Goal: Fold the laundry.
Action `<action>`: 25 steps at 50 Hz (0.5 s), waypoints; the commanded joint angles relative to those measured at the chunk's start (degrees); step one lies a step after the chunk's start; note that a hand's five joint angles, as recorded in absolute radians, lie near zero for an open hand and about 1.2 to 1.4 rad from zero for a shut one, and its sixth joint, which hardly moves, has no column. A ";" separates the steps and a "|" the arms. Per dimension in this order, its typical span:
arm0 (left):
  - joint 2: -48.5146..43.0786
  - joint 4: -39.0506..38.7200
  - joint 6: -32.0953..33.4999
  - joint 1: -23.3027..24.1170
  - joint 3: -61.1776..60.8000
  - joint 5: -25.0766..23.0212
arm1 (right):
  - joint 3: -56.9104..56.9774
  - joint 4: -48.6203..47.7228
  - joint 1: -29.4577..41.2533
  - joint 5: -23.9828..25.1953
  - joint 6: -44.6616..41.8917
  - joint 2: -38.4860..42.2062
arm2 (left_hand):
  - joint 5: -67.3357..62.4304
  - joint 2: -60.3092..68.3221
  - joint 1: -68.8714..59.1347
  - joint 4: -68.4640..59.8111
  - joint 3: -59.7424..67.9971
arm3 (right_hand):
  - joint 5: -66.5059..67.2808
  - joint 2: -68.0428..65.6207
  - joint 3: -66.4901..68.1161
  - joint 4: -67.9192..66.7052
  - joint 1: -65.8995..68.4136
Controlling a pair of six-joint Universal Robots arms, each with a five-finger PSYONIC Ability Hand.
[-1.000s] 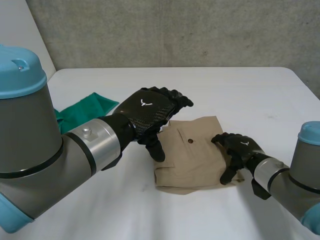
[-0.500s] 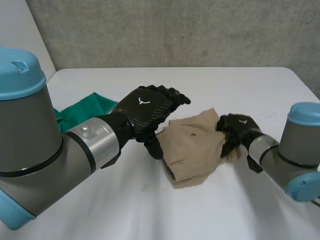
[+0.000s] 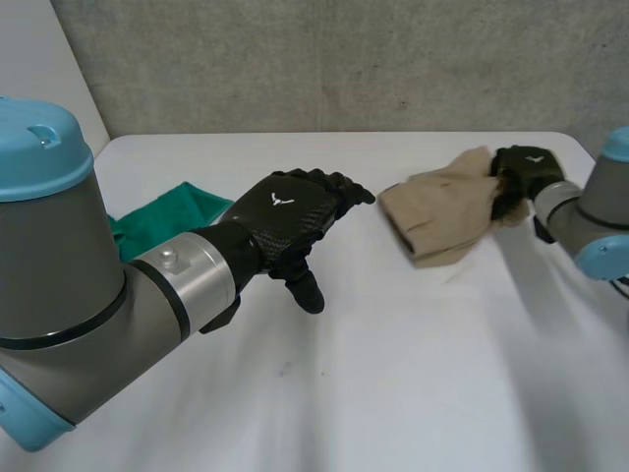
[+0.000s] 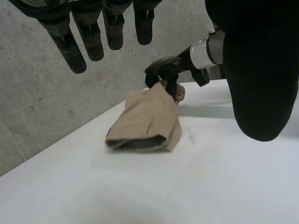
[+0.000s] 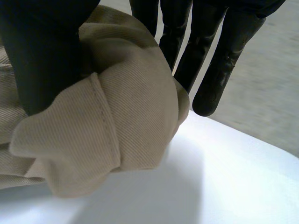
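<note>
Head view first: we see the left hand [image 3: 290, 221] hanging over the middle of the white table [image 3: 393, 374], fingers spread and relaxed, holding nothing, with a green cloth [image 3: 162, 218] lying on the table beyond its arm. The right hand [image 3: 521, 175] is at the table's far right, clamped on one end of a bunched tan garment [image 3: 442, 206] whose other end rests on the table. Left wrist view: we look past straight, empty fingers at the garment lying well ahead of them, the right hand gripping its far end. Right wrist view: thumb and fingers pinch a hemmed fold of the garment just above the table.
</note>
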State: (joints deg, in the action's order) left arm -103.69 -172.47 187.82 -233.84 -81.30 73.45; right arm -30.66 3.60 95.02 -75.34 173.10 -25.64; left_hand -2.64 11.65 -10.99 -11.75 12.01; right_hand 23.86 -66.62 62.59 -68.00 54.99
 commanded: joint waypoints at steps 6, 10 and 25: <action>-0.46 -0.06 -1.32 -0.39 -0.08 0.03 | 27.76 6.69 -11.08 -0.77 -0.05 15.89 | 1.24 -0.25 -0.41 0.36 -0.62 | 46.14 -13.38 17.41 -12.00 25.01; -0.55 -0.06 -1.41 -0.39 -0.52 0.03 | 27.31 5.54 -13.63 1.95 -0.05 15.97 | 1.24 -0.25 -0.41 0.36 -0.62 | 46.14 -13.38 17.41 -12.00 25.01; -0.55 -0.06 -1.49 -0.39 -0.61 0.12 | 27.76 1.24 -19.26 5.64 -2.06 16.15 | 1.24 -0.25 -0.41 0.36 -0.62 | 46.14 -13.38 17.41 -12.00 25.01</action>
State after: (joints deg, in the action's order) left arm -104.24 -172.54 186.40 -234.24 -81.84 73.53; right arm -2.96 7.00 76.72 -70.31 172.71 -9.62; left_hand -2.64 11.65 -10.99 -11.75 12.01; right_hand 23.86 -66.62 64.08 -68.01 54.99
